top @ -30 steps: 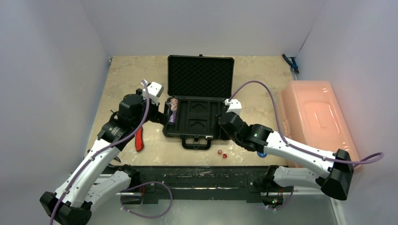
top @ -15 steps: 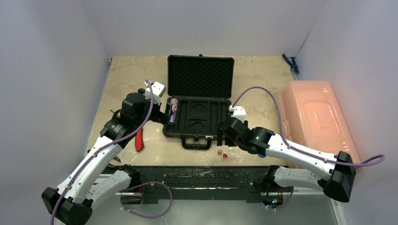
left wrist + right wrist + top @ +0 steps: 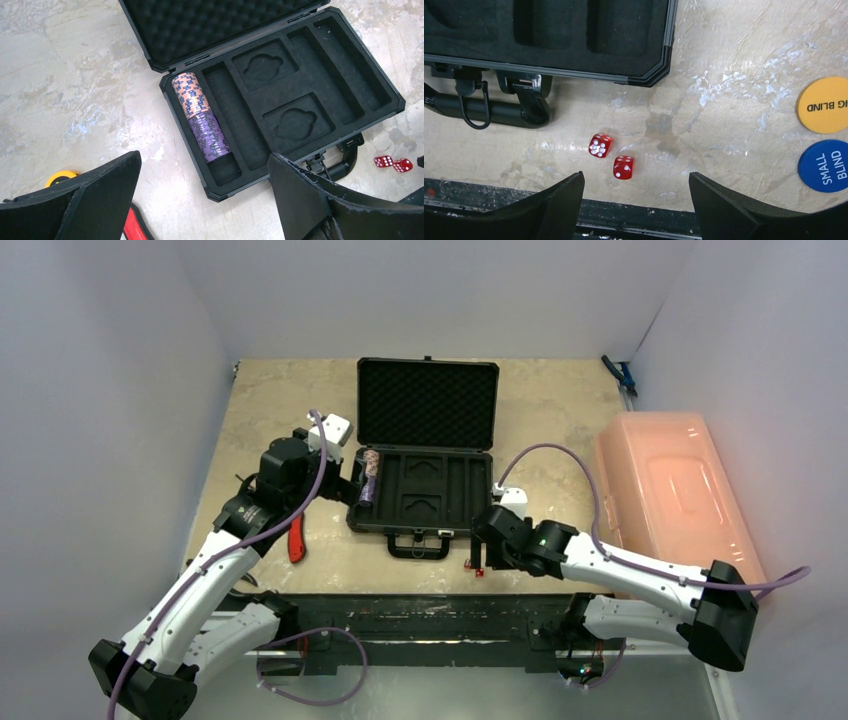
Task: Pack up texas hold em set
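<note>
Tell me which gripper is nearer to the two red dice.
Right. The right gripper hangs open just above the red dice, near the case handle. The left gripper is open at the case's left side, by the chip stack.

Two red dice (image 3: 600,145) lie beside the case handle (image 3: 489,112); pincer (image 3: 635,176) spread wide (nothing held).

Right wrist view: yellow disc (image 3: 824,105) and blue disc (image 3: 826,165) clipped by right edge. Top view: dice (image 3: 479,572) half-hidden behind right pincer (image 3: 477,556).
</note>
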Robot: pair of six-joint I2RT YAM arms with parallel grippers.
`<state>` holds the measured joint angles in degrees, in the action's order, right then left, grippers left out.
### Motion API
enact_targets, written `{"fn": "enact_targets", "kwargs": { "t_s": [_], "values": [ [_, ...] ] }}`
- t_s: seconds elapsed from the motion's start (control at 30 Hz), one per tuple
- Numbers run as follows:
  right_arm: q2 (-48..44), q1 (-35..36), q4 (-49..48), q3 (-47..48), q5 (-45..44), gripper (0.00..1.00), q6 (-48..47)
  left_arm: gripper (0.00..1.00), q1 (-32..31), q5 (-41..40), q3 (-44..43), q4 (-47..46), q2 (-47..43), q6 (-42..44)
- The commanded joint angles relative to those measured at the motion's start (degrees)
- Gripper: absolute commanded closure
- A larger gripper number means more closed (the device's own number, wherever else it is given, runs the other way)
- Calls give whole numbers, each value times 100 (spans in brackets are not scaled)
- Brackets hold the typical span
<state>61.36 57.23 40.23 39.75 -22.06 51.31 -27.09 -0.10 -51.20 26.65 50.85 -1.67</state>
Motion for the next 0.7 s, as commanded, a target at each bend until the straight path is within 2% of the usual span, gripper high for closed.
{"fn": "enact_targets", "kwargs": {
  "t_s": [0.0,0.67],
  "values": [
    [103,-2,42,-131,107,20,314,0,-24,-246,-192,-120,8,93],
    [426,-2,73,-460,-19,24,815,0,-24,-296,-200,-74,-40,79]
  ]
}}
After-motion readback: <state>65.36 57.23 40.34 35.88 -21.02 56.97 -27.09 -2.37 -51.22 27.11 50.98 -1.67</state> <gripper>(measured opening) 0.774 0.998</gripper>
